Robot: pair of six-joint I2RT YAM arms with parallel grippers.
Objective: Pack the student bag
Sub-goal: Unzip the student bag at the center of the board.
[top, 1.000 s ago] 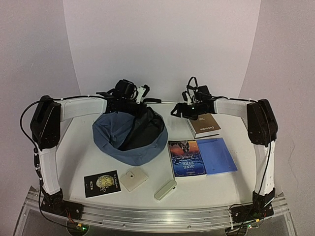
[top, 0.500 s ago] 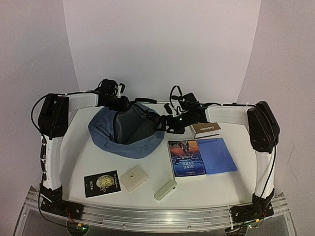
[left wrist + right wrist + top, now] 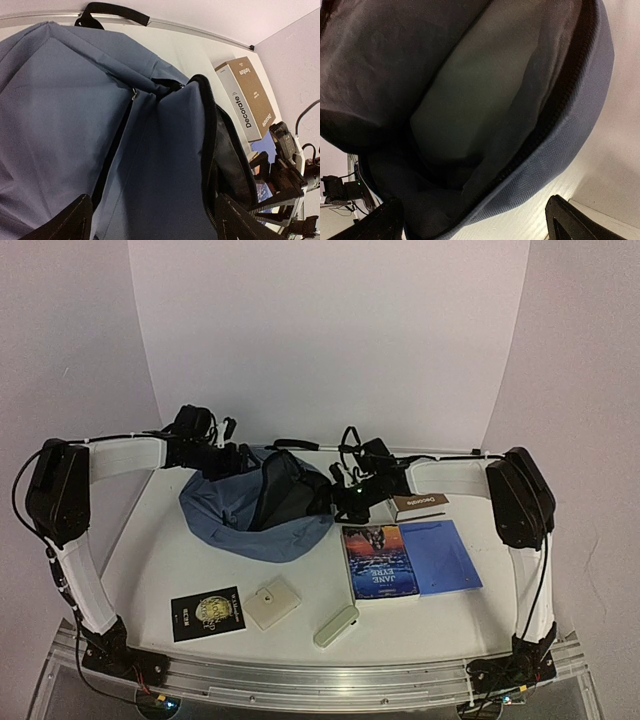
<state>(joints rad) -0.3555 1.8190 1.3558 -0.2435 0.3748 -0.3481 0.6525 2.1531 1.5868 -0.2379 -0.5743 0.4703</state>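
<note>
Left gripper (image 3: pixel 236 456) has let go, fingers spread wide at the student bag (image 3: pixel 235 518)'s far-left edge. Right gripper (image 3: pixel 337 503) moved left to its open mouth, fingers wide, empty. Bag lies far-left on the table (image 3: pixel 165 560).

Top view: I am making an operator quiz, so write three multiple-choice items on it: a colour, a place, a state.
1. What colour is the notebook beside the Jane Eyre book? A blue; B red; C green.
2. Where is the black booklet? A on the notebook; B on the Jane Eyre book; C front left of the table.
3. The bag is: A zipped shut; B open; C hanging.
Answers: A, its cover is plain blue; C, it lies near the front left edge; B, its dark inside shows.
</note>
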